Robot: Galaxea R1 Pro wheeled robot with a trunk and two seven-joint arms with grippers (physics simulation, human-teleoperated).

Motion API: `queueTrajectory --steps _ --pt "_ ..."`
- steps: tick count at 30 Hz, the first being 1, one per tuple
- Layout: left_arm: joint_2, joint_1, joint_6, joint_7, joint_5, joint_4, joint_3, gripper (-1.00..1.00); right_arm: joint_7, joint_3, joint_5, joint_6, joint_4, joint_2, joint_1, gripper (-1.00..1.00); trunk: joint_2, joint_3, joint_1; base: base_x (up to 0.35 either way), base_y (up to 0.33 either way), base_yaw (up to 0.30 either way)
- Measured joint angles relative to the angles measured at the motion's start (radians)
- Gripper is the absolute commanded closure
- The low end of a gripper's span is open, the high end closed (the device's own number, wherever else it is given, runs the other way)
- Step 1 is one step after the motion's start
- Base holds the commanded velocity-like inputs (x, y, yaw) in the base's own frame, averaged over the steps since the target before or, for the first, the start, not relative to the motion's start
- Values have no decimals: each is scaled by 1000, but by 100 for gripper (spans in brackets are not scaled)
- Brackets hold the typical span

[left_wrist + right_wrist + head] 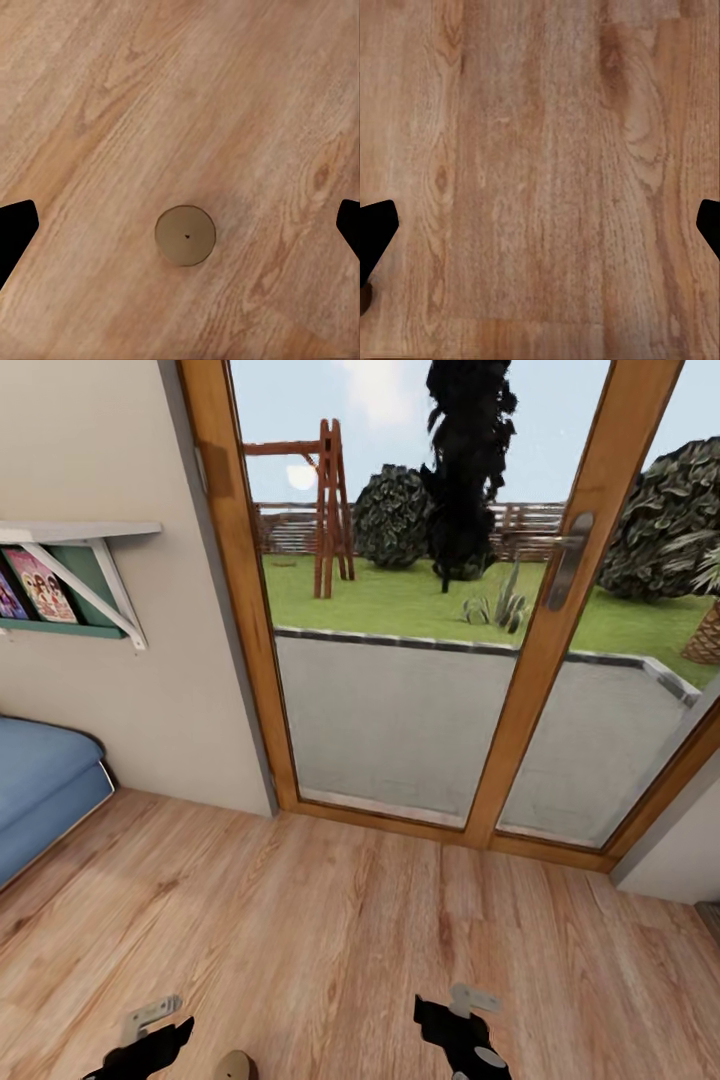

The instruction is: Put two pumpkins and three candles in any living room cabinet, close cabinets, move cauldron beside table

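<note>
A wood-plank floor (350, 920) is laid up to wood-framed glass doors (400, 660), through which a patio and lawn are seen in daylight. On the left beige wall (120, 440) a white bracketed shelf (80, 532) is mounted; a blue bed (40, 780) is set below it.

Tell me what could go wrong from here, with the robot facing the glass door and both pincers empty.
1. The glass door and its wooden frame stand straight ahead; rolling forward could strike them.
2. The left pincer hangs open over a round tan disc on the wood floor and the right pincer over bare floor; lowering the left one carelessly could knock the disc.
3. The blue sofa sits close on the left; a turn that way might clip it.
</note>
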Motion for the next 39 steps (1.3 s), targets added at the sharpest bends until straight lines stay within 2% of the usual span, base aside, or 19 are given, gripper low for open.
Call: queueTrajectory --steps 4,8,19,39 --pt "0 0 2 -2 1 0 -41 -100 82 -4 0 -1 -1 -3 1 -100 -28 -13 15 0 0 0" --pt "-1 0 3 -3 2 0 -63 -100 116 -6 -1 -1 -1 -3 1 -100 -56 -25 31 0 0 0" --pt "-18 0 2 -1 0 1 -67 -100 120 -11 -1 -1 -2 1 0 -100 -133 -60 73 0 0 0" --pt "-21 0 0 -1 -2 1 -67 -100 125 -9 -1 -1 -5 -1 0 -100 -273 -122 150 0 0 0"
